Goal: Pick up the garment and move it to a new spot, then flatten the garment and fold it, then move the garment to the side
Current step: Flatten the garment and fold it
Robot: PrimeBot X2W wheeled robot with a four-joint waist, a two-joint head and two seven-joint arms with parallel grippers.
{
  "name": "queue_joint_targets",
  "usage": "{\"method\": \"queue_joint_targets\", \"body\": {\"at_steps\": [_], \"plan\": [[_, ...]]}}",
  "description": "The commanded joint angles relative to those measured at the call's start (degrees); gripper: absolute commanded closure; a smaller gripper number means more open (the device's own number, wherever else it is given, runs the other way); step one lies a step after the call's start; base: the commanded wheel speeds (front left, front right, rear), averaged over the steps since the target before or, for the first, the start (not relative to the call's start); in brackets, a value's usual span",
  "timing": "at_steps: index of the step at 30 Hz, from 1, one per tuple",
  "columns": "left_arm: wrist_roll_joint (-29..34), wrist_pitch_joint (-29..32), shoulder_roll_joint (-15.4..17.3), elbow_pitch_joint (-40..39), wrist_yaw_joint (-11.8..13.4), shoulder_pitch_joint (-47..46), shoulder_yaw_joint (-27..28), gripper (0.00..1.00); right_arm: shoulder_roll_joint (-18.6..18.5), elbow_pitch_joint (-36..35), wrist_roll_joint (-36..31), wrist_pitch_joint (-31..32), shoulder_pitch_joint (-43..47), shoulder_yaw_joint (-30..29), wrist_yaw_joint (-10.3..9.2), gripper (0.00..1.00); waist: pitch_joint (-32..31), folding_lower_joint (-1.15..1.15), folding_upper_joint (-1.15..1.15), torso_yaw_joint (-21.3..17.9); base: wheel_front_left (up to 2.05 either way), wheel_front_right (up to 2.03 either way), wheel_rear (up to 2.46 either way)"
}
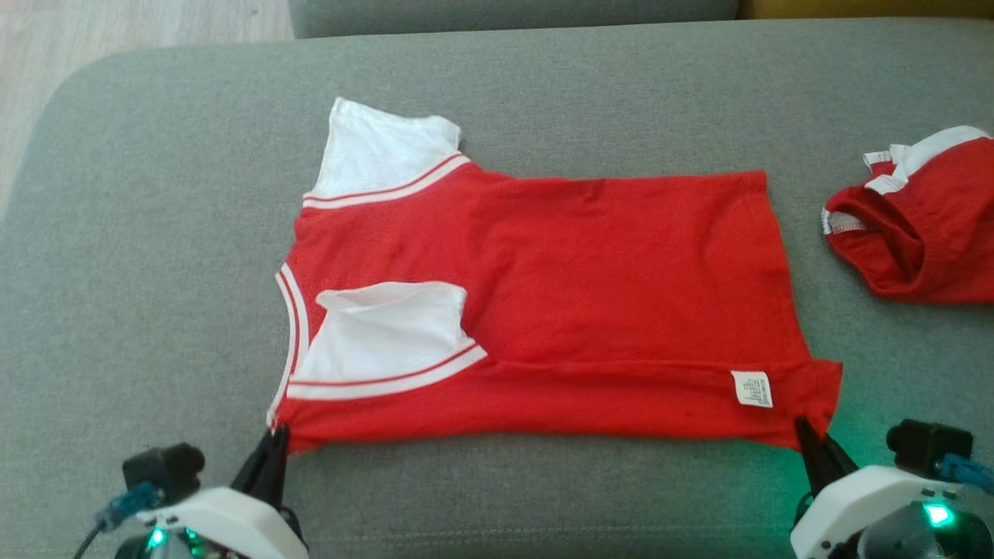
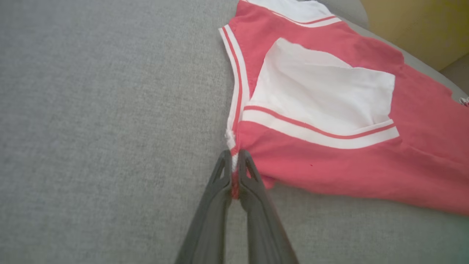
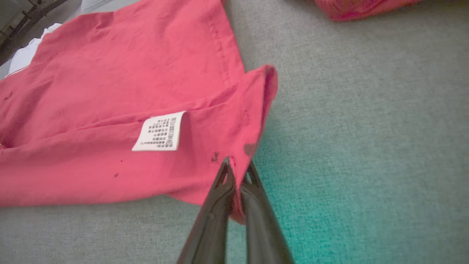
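The garment [image 1: 559, 287] is a red shirt with white sleeves and striped trim, spread flat on the grey cushion [image 1: 155, 233], neck end to the left and hem to the right. A white care label [image 1: 752, 388] shows near the hem. My left gripper [image 1: 273, 436] is shut on the garment's near left corner by the collar trim, and in the left wrist view red and white cloth [image 2: 329, 110] is pinched between its closed fingers [image 2: 234, 161]. At the near hem corner my right gripper [image 1: 804, 427] is shut on the cloth [image 3: 128, 91], which passes between its fingers [image 3: 238, 167].
A second red and white garment [image 1: 924, 217] lies bunched at the cushion's right edge. The cushion's rounded left corner and wooden floor [image 1: 93, 39] lie at the upper left. Bare grey cushion stretches left of the shirt and along the near edge.
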Motion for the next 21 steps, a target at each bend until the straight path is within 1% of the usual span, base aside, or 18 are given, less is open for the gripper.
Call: {"method": "queue_joint_targets", "body": {"at_steps": [1, 2, 3, 4, 5, 8, 15, 17, 21], "plan": [[-0.3, 0.2, 0.8, -1.8, 0.6, -1.0, 2.4, 1.00, -0.5, -1.9, 0.1, -0.3, -0.4, 0.6, -0.04, 1.00, -0.1, 0.00, 0.00, 0.0, 0.00, 0.00, 0.00], [-0.6, 0.7, 0.7, -1.7, 0.5, -0.7, 2.2, 1.00, -0.5, -1.7, 0.2, -0.6, -0.5, 0.6, -0.04, 0.93, -0.3, 0.00, 0.00, 0.0, 0.00, 0.00, 0.00], [-0.7, 1.1, 0.7, -1.6, 0.6, -0.5, 2.0, 1.00, -0.5, -1.5, 0.1, -0.7, -0.5, 0.6, -0.04, 0.20, -0.4, 0.00, 0.00, 0.0, 0.00, 0.00, 0.00], [-0.8, 1.4, 0.6, -1.4, 0.7, -0.4, 1.9, 0.69, -0.5, -1.5, -0.1, -1.2, -0.6, 0.5, -0.04, 0.00, -0.5, 0.00, 0.00, 0.0, 0.00, 0.00, 0.00], [-0.8, 1.7, 0.6, -1.2, 0.8, -0.2, 1.8, 0.00, -0.5, -1.5, -0.2, -1.6, -0.8, 0.6, -0.04, 0.00, -0.7, 0.00, 0.00, 0.0, 0.00, 0.00, 0.00], [-0.7, 1.6, 0.6, -1.2, 1.0, 0.1, 1.6, 0.00, -0.5, -2.3, -0.8, -4.0, -1.6, 0.7, -0.04, 0.00, -1.4, 0.00, 0.00, -0.1, 0.00, 0.00, 0.00], [2.9, -4.8, 0.7, -4.8, 2.9, 0.0, 1.9, 0.00, -1.1, -7.2, -3.6, -11.1, -3.1, 2.4, -0.04, 0.00, -3.5, 0.00, 0.00, -0.2, 0.00, 0.00, 0.00], [4.1, -6.7, 0.7, -6.1, 3.6, -0.2, 2.0, 0.00, -1.3, -8.9, -4.5, -12.6, -3.4, 3.5, -0.04, 0.00, -4.1, 0.00, 0.00, -0.2, 0.00, 0.00, 0.00], [6.6, -9.6, 1.2, -8.8, 4.3, -1.5, 1.6, 0.00, -2.0, -11.8, -5.4, -14.7, -4.0, 4.8, -0.04, 0.00, -5.1, 0.00, 0.00, 0.0, 0.00, 0.00, 0.00]]}}
